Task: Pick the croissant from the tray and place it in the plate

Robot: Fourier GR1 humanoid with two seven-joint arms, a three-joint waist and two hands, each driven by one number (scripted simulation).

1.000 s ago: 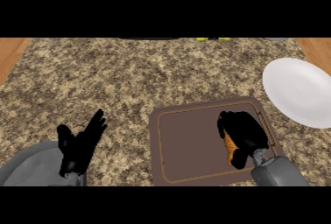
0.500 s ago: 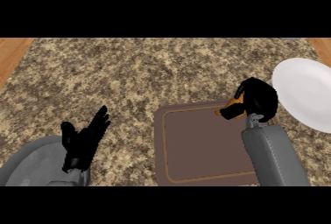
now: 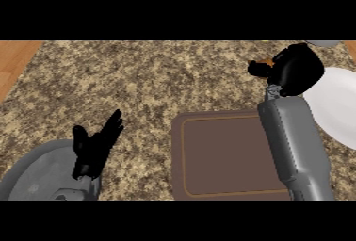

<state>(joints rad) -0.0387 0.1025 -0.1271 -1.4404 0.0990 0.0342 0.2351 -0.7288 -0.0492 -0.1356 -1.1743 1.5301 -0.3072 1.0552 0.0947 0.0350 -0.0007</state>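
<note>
My right hand [image 3: 295, 69] is raised above the counter at the upper right, beyond the far edge of the brown tray [image 3: 222, 155]. Its fingers are curled round the croissant [image 3: 268, 61], of which only a small orange bit shows at the hand's left side. The white plate [image 3: 337, 101] lies just right of the hand and forearm, partly hidden by them. The tray's flat inside is bare. My left hand [image 3: 94, 146] rests open at the lower left with its fingers pointing up.
The speckled stone counter [image 3: 139, 84] fills most of the view. A wooden strip [image 3: 14, 56] runs along its left edge. A small part of a grey round object [image 3: 321, 43] shows at the top right corner.
My right hand has lifted the croissant off the tray and carried it away from me and to the right, close to the plate. The left hand has stayed in place.
</note>
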